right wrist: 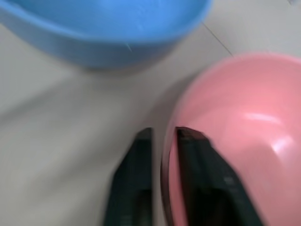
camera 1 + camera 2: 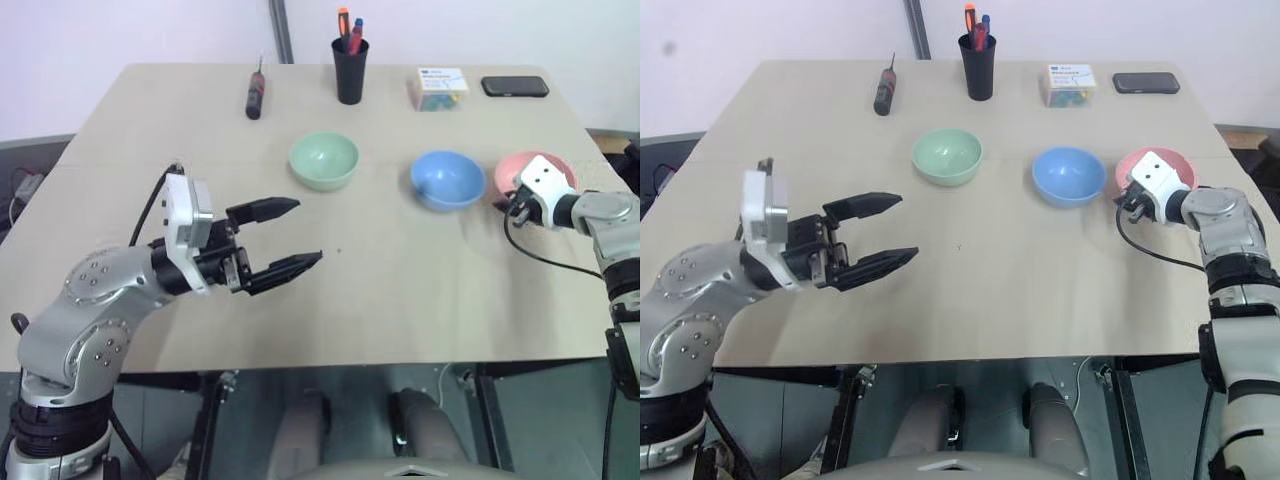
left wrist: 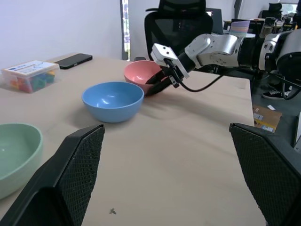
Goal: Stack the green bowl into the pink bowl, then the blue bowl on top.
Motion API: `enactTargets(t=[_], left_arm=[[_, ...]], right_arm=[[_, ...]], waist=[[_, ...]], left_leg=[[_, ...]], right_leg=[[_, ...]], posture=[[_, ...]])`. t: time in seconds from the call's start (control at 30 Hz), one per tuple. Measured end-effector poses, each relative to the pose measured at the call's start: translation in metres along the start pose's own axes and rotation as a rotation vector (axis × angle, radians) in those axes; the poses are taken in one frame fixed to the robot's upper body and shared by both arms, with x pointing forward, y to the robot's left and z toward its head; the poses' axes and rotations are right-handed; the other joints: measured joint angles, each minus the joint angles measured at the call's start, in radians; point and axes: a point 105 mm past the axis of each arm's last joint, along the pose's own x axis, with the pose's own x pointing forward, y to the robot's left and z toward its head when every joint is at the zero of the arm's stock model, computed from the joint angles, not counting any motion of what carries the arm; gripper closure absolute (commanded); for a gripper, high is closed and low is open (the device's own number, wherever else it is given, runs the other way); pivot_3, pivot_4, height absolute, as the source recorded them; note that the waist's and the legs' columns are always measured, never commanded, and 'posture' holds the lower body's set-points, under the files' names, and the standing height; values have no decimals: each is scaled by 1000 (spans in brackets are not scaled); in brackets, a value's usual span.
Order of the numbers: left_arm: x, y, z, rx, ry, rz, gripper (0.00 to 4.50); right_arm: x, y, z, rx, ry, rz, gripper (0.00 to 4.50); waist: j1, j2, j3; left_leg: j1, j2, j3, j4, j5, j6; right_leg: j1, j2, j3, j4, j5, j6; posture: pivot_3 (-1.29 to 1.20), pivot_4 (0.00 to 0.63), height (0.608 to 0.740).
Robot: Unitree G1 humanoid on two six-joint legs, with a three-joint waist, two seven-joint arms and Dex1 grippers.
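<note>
Pink bowl: near rim hidden behind the right claw and its white wrist block in the head views. Right wrist view blurred; blue bowl cut off by the frame edge, pink bowl too. Green bowl cut by the left wrist view's edge. Label on the small box too small to read. Pens in the black cup: count unclear.

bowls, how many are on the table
3, in a row across the table: the green bowl on the robot's left, the blue bowl in the middle, and the pink bowl on the right, its rim between the fingers of the closing right gripper.
</note>
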Motion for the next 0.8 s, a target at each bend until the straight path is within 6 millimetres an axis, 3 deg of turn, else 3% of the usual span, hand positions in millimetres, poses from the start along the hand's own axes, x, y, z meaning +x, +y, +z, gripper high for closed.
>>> enactTargets(t=[0.27, 0.33, 0.43, 0.47, 0.57, 0.6, 0.73, 0.8], left_arm=[[1, 1, 0, -3, -5, 16, 0], [3, 1, 1, 1, -9, 6, 0], [1, 1, 0, 2, -9, 4, 0], [1, 1, -1, 1, -10, -2, 0], [0, 5, -2, -3, -12, 3, 0], [-1, 7, -2, 1, -12, 4, 0], [-1, 10, -1, 11, -14, 4, 0], [-3, 14, -3, 8, -5, 10, 0]], right_arm=[[-5, -8, -2, -55, 17, -38, 4435], [-19, -9, -1, -84, 14, -24, 4435], [-63, 6, 4, -122, 4, 83, 4435], [-84, 29, 11, -129, -5, 177, 4435], [-96, 85, 35, -128, -85, 369, 4435], [-94, 115, 55, -107, -170, 434, 4435], [-78, 148, 79, -98, -274, 458, 4435], [-53, 176, 93, -84, -324, 471, 4435]], waist=[[-12, 0, 0], [-8, 2, 1], [10, 4, 2], [14, 5, 1], [1, 4, 1], [-11, 3, 1], [-19, 1, 0], [-19, 0, -1]], left_leg=[[0, 0, 0, 0, 0, 0], [-1, 0, -1, 0, 0, 0], [-2, 0, -6, -2, 0, 0], [-3, 0, -8, -3, 0, 0], [1, 2, -7, -3, 0, 0], [2, 1, -7, -2, 0, 0], [4, 2, -5, 3, 0, 0], [3, 2, -3, 6, 1, -1]], right_leg=[[0, 0, 0, 2, 0, 0], [0, 0, -1, 1, 0, 0], [-1, -1, -2, -1, 0, 0], [-2, 0, -2, -2, 0, 0], [0, 1, -1, -1, 0, 0], [1, 2, 0, 1, 0, 0], [2, 4, 1, 4, 0, 0], [2, 5, 0, 6, 0, 0]], posture=[[0, 150, 740], [0, 150, 740], [0, 150, 740], [0, 150, 740], [0, 150, 740], [0, 150, 740], [0, 150, 740], [0, 150, 740]])
